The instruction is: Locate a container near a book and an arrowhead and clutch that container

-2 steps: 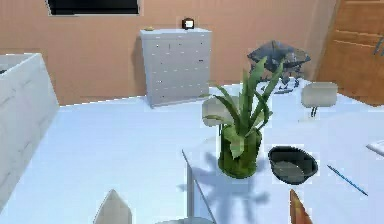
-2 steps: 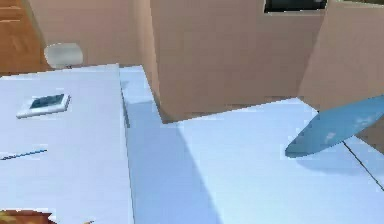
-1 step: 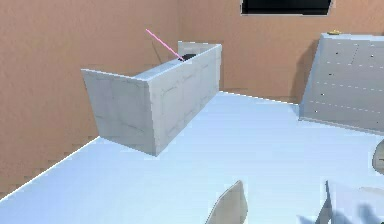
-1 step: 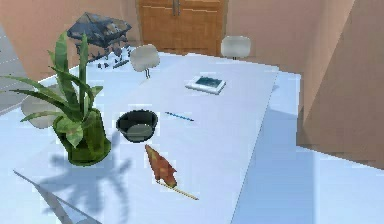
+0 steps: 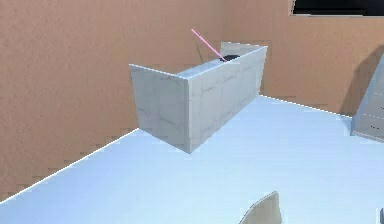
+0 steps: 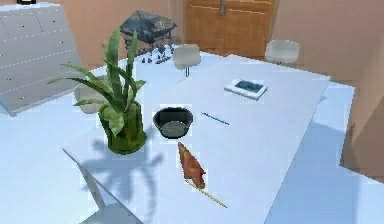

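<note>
A brown arrowhead (image 6: 190,164) lies on the white bench (image 6: 285,125), just on the near side of a dark round bowl (image 6: 172,122), which I take to be the container to clutch. A potted plant (image 6: 120,110) stands just beside the bowl at the arm side view's left. A thin pen (image 6: 213,118) lies just right of the bowl, and a book (image 6: 246,88) lies farther out beyond it. I cannot tell how the fingers stand or which way the bowl lies from them. No writing is legible.

A grey box (image 5: 195,100) stands on the pale blue floor (image 5: 280,150) against the brown wall (image 5: 60,80), open at the top (a pink stick (image 5: 207,45) slants out of it). Drawers (image 5: 372,105) show at the right edge and a pale chair back (image 5: 265,210) at the bottom.
</note>
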Available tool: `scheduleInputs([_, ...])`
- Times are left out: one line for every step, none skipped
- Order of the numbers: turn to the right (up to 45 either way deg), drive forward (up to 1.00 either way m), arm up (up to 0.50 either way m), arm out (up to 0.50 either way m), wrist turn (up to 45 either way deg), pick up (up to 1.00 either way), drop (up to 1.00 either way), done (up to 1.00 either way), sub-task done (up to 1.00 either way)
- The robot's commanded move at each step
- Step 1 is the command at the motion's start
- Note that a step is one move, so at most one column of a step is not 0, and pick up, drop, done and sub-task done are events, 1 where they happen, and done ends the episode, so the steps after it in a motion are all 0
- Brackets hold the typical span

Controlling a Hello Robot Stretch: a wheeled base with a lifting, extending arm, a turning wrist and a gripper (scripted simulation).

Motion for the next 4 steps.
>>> scheduleInputs([0.0, 0.00, 0.50, 0.00, 0.0, 0.00, 0.00, 0.00, 0.00])
scheduleInputs([0.0, 0.00, 0.38, 0.00, 0.0, 0.00, 0.00, 0.00, 0.00])
scheduleInputs([0.0, 0.00, 0.00, 0.46, 0.0, 0.00, 0.00, 0.00, 0.00])
scheduleInputs([0.0, 0.00, 0.00, 0.00, 45.0, 0.00, 0.00, 0.00, 0.00])
